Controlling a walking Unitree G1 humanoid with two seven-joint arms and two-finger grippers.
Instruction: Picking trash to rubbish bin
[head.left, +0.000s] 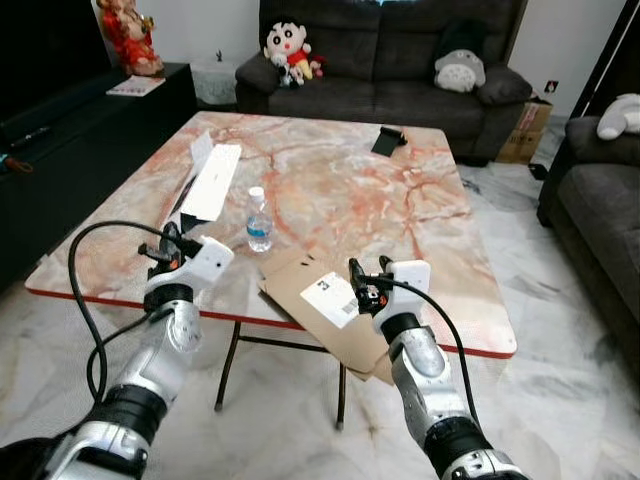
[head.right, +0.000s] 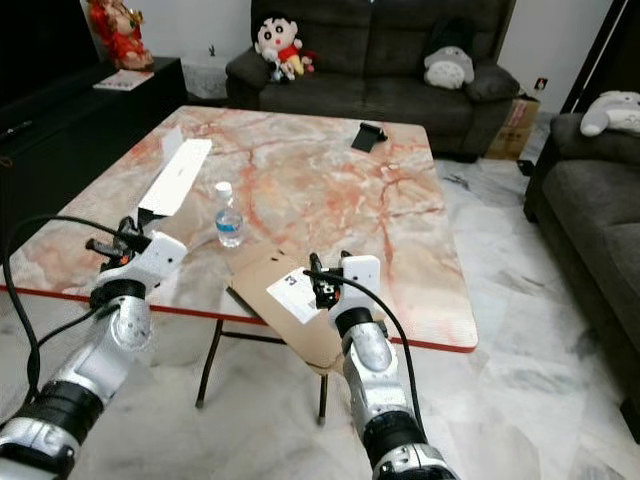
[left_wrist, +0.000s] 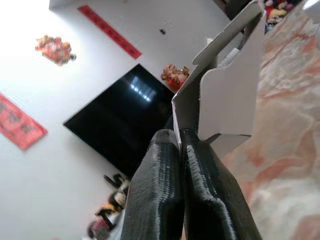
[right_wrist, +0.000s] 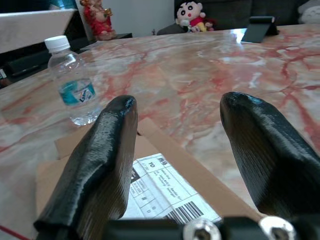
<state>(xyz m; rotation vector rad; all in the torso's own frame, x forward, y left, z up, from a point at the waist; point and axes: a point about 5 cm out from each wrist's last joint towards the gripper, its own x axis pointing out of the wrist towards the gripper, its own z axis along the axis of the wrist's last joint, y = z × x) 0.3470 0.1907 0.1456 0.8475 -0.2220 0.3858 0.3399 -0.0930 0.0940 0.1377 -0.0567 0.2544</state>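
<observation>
A white box (head.left: 212, 182) on the table's (head.left: 420, 230) left is pinched by the left gripper (left_wrist: 181, 145). The right gripper (right_wrist: 177, 125) is held open above the cardboard (head.left: 325, 305), near 1 bottle (head.left: 259, 219).

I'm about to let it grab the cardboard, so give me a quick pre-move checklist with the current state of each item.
1. Right gripper open: ok, fingers spread wide.
2. Right gripper lined up over the flattened cardboard with the shipping label: ok.
3. Left gripper secure on the white box: ok, fingers pinch its edge.
4. Water bottle out of the way: ok, upright beside the cardboard, apart from the right fingers.
5. Cardboard supported: not ok, it overhangs the table edge.
6. Rubbish bin located: cannot tell.
</observation>
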